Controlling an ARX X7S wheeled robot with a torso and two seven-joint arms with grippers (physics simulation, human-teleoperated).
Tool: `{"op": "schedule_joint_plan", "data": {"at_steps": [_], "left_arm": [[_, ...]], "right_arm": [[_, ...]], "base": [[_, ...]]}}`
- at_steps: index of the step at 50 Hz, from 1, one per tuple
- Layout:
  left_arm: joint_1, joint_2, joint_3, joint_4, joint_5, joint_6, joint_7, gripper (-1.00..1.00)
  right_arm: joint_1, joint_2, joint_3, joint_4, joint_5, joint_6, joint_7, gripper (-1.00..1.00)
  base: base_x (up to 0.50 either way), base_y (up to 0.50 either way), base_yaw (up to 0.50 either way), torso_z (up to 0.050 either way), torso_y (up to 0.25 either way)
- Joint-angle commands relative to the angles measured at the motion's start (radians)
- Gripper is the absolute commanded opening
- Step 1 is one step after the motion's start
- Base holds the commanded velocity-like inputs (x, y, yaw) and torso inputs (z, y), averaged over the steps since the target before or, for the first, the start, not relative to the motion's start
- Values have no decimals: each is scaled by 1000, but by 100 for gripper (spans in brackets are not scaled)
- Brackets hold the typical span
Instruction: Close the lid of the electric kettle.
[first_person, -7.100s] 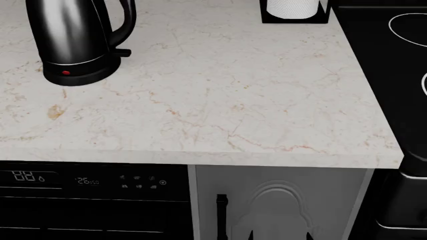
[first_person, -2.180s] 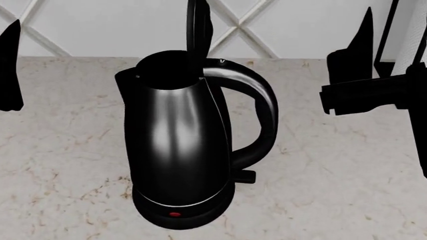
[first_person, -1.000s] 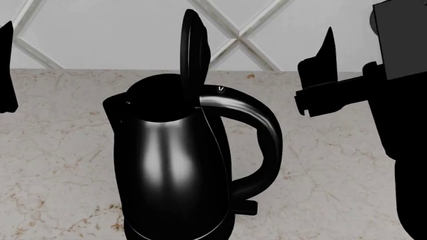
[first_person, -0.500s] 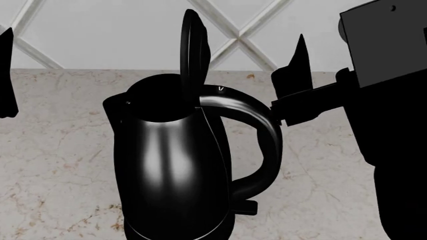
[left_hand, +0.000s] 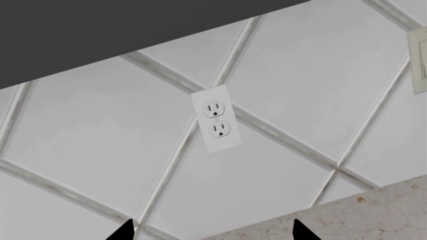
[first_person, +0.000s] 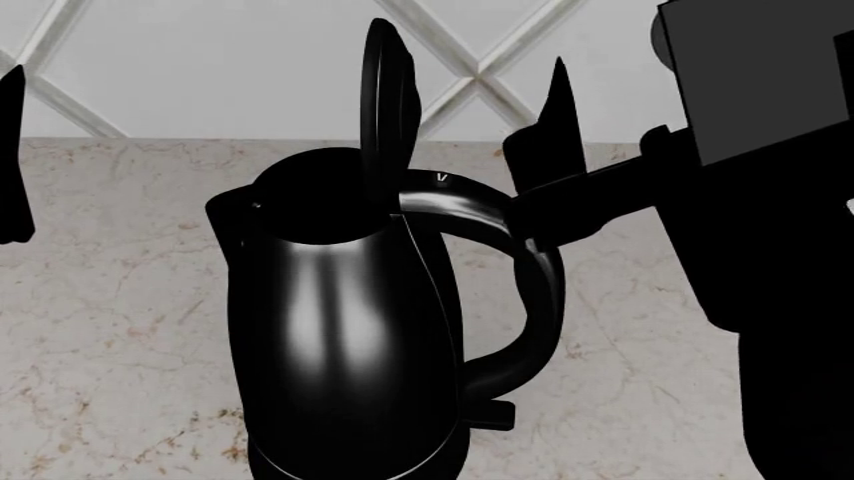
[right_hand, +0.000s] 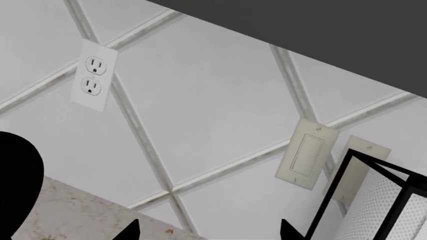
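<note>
The electric kettle (first_person: 347, 330) stands on the marble counter in the middle of the head view, its handle (first_person: 534, 290) to the right. Its lid (first_person: 384, 105) stands upright, open, above the rim. My right gripper (first_person: 550, 140) is open and empty, just right of the lid and above the handle's top, not touching the lid. In the right wrist view its tips (right_hand: 210, 232) stand wide apart, and a black rounded shape (right_hand: 17, 180) shows at the edge. My left gripper (first_person: 11, 150) is open and empty at the far left, apart from the kettle; its tips (left_hand: 210, 232) face the wall.
The tiled backsplash carries a wall outlet (left_hand: 217, 119), also in the right wrist view (right_hand: 93, 75), and a switch plate (right_hand: 307, 152). A white paper-towel roll in a black frame (right_hand: 380, 210) stands to the right. The marble counter (first_person: 120, 290) stretches around the kettle.
My right gripper has moved left, from the right end of the handle to a little nearer the upright lid. The kettle, lid and left gripper have not moved.
</note>
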Motion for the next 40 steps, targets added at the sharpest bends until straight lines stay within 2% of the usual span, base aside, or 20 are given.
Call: {"op": "schedule_joint_plan", "data": {"at_steps": [1,13,25,40], "left_arm": [[3,-9,0,-2,-8,10,-5,100],[4,-14,4,-4,-15,17,-13,100],[3,-5,2,1,-41,6,-46,100],[21,-19,12,-4,-33,33,-41,100]], "right_arm": [[-4,-17,7,-6,34,14,4,100],[-21,-34,30,-35,85,51,29,100],[34,-47,91,-74,174,120,66,100],[92,-40,105,-82,395,140,226,100]], "base": [[0,0,0,0,0],[0,0,0,0,0],[0,0,0,0,0],[0,0,0,0,0]]}}
